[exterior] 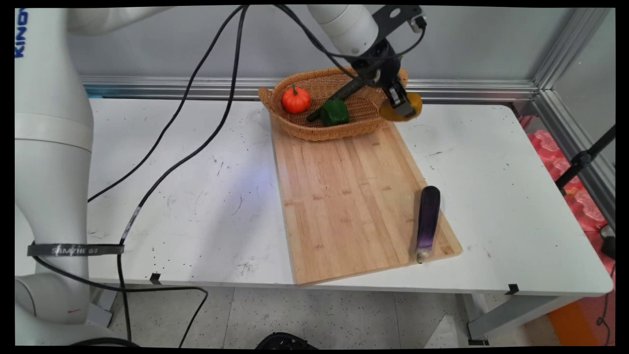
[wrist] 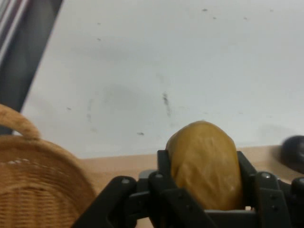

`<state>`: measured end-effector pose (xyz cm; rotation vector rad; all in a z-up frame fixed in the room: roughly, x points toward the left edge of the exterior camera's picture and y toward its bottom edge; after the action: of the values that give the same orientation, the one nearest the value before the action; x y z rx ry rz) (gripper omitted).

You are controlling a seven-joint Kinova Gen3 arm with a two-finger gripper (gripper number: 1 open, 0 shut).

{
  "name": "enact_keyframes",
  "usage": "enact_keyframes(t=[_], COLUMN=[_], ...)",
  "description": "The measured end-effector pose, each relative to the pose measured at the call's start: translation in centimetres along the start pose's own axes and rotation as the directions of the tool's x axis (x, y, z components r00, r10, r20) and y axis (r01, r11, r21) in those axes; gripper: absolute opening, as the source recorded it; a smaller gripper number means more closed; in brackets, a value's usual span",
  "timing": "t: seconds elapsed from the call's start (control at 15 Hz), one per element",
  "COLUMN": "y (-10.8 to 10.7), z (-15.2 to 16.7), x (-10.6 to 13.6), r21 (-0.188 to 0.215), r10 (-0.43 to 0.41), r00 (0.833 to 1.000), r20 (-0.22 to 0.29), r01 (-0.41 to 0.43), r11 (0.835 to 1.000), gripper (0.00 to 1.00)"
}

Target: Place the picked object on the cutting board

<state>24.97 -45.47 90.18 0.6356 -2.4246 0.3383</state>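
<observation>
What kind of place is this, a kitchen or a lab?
Probably a robotics lab: a white table framed by aluminium rails, with toy vegetables in a wicker basket and a claw gripping a potato.

White worktop point(exterior: 491, 196), scuffed and speckled, wooden cutting board point(exterior: 344, 196) lying flat on it, wicker basket point(exterior: 324, 129) partly over board's far end

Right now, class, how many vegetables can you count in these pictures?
5: pumpkin, cucumber and green pepper in the basket, potato in the gripper, eggplant on the board. The cucumber is partly hidden.
</observation>
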Motion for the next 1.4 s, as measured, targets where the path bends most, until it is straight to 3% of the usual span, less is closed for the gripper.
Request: enact_keyframes(t=[0.6, 1.4], y=[5.6, 9.1], z=[1.1, 5.0], x=[-4.6, -8.1], r21=[-0.019, -0.02], r10=[0.005, 0.001], r00=[0.999, 0.999], r20=[0.036, 0.043], r01=[-0.004, 0.0], r11=[1.0, 1.0], gripper=[0.0, 0.0])
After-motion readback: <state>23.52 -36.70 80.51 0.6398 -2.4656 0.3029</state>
